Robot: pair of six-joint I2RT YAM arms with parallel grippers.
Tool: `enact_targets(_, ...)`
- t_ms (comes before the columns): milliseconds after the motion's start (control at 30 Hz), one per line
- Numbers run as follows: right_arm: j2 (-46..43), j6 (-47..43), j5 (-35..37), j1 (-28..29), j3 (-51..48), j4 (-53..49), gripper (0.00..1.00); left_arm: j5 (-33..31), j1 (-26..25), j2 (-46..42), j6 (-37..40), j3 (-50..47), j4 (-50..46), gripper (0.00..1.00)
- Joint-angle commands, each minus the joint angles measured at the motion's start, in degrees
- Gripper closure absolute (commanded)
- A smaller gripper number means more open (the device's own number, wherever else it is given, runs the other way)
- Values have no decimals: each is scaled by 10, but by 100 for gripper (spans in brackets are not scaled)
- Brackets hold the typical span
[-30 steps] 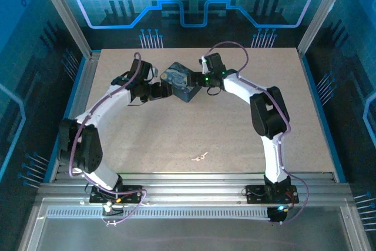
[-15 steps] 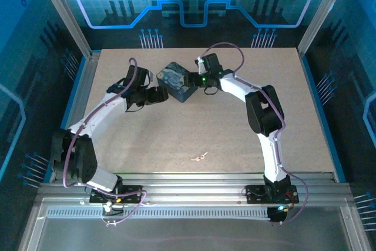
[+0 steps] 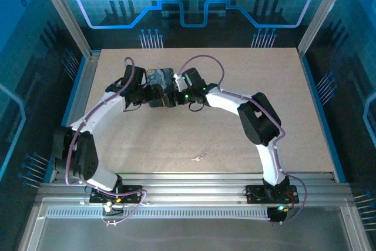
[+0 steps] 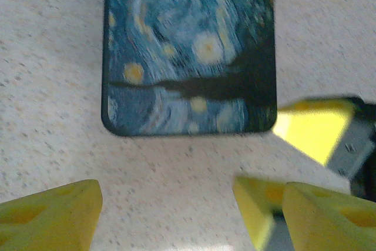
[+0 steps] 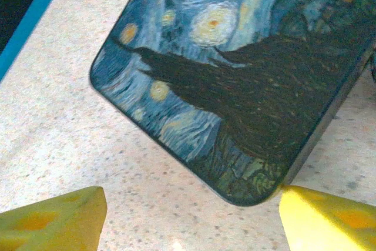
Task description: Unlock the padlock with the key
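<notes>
**Nudging the tin leftward while the key lies untouched**

Looking down on the tan counter (image 3: 294,116), I see both arms reaching inward to meet at the far-left middle. Between them lies the dark blue swirl-patterned tin (image 3: 158,78), flat on the surface. A second ago it sat further right and turned on a corner. Now it has slid left and squared up, and both arms have followed it.

The left end effector (image 4: 176,216) has its yellow fingers spread wide just short of the tin's near edge, holding nothing. The right end effector (image 5: 191,221) is also spread and empty, one fingertip just beside the tin's corner.

The key (image 3: 200,158) rests near the front edge, well apart from both. Where the padlock sits I cannot tell. Unlocking looks not yet begun.
</notes>
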Motion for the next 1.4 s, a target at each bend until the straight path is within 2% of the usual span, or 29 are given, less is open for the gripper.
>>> enact_targets(0,-30,15,-15,-13,-9,11,22,-12,35,41,-6,36,16,19)
enact_targets(333,-87,17,2,-48,-58,-1,22,-9,59,162,41,118,42,20)
enact_targets(500,-85,20,-3,-56,-58,-3,22,18,55,199,49,132,67,23)
enact_targets(667,-64,40,-6,-57,-46,10,23,-16,29,223,113,149,57,27)
enact_targets(733,-43,63,-4,-55,-30,21,29,-15,19,225,126,146,64,31)
enact_targets(800,-17,95,-1,-55,-9,29,36,-2,11,228,138,143,72,39)
enact_targets(900,10,148,22,-53,-3,53,40,17,-4,235,157,149,73,47)
enact_targets(1067,16,191,84,-55,-24,76,44,24,-28,245,178,170,67,49)
enact_targets(1233,-9,195,91,-51,-65,87,57,76,-39,245,165,177,78,50)
enact_targets(1367,-58,199,107,-28,-125,105,58,94,-61,250,174,200,58,50)
